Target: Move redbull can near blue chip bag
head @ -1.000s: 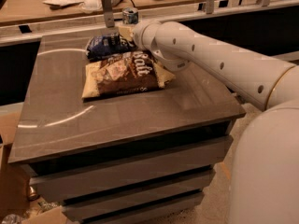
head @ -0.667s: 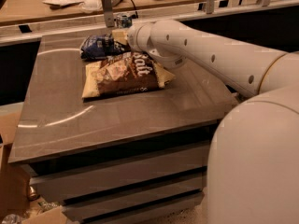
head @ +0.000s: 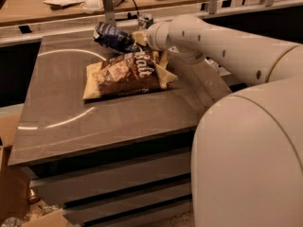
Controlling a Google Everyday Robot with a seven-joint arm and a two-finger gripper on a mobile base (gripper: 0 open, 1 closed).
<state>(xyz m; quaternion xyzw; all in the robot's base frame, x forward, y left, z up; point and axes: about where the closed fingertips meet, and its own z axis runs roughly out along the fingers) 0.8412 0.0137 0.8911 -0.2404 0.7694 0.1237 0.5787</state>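
Note:
The redbull can stands upright at the back edge of the table, slim, silver and blue. The blue chip bag lies just left of it, wrinkled, its left end tipped up, resting against the back of a larger tan and brown bag. My gripper is at the end of the white arm, which reaches in from the right. It sits low between the blue bag and the can, just in front of the can. The wrist hides most of it.
The grey table has drawers below its front edge. A wooden counter with papers and clutter runs behind it, with metal posts along the rail. My white body fills the lower right.
The arm's wrist has shifted right and slightly lower. The blue chip bag has moved a little right and back, and its left end has tipped up. The tan bag has stayed put.

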